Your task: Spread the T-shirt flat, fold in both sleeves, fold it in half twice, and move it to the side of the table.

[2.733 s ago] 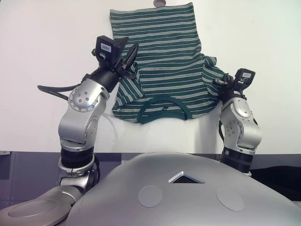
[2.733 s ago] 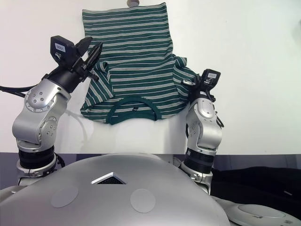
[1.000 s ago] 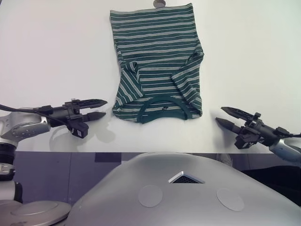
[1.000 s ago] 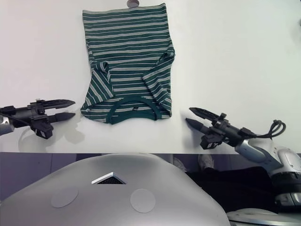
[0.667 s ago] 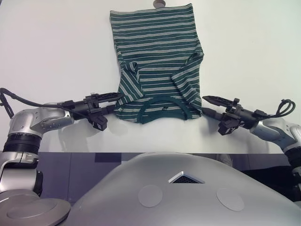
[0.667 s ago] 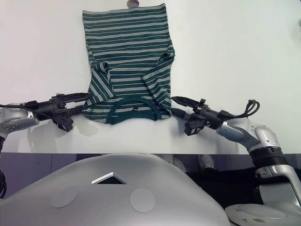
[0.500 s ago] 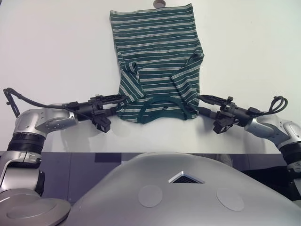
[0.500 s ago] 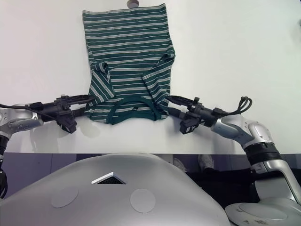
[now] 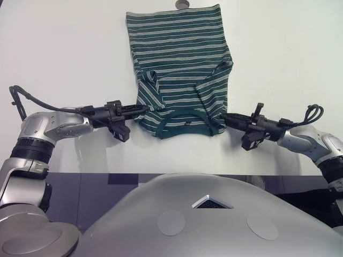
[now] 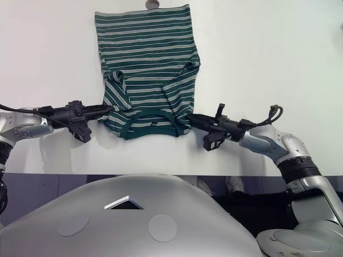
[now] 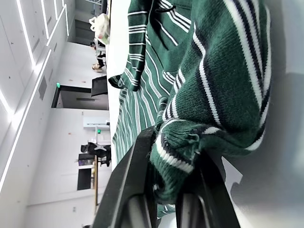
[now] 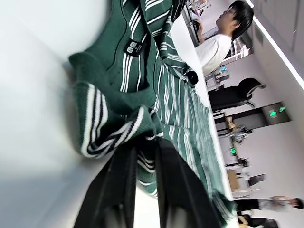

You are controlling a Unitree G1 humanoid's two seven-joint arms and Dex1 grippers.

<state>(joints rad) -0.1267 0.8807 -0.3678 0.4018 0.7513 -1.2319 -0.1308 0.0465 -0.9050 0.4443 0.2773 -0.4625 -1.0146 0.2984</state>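
Two head cameras look forward and down across the table (image 9: 64, 53) from its near edge, both sharing the whole shirt (image 9: 179, 59). Each wrist camera sits low and very near, facing along the left gripper (image 11: 175, 159) or right gripper (image 12: 145, 151) into a near shirt corner.

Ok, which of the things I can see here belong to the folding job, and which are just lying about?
Part of the job:
- dark green T-shirt with white stripes, sleeves folded in
- left gripper, shut on its near left corner
- right gripper, shut on its near right corner
- white table under it

Just lying about:
- small grey round object at the table's far edge, beyond the hem
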